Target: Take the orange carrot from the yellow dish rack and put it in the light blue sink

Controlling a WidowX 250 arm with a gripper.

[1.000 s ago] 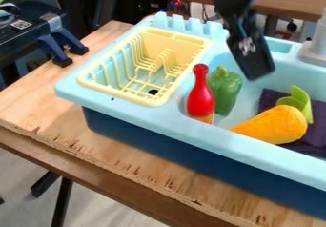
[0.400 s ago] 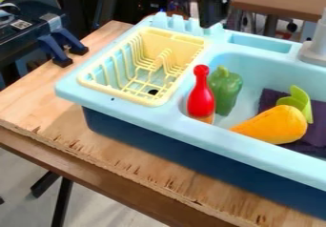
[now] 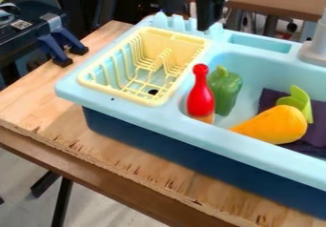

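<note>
Hand [image 3: 188,21] open, empty, above the sink's back rim [image 3: 219,41] | nearest me: yellow rack [image 3: 168,41], likely light, stiff; I'd grip its edge | red pin [image 3: 201,99]: probably slippery, neck best

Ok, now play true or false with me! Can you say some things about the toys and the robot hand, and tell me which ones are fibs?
1. The red bottle-shaped toy is next to the green pepper. True.
2. The robot's hand is squeezing the green pepper. False: the hand is open and hangs above the back edge of the sink.
3. The yellow rack is full of vegetables. False: there are no vegetables in the rack.
4. The tabletop under the sink is made of wood. True.
5. The cloth in the sink is bright white. False: the cloth is dark purple.
</note>
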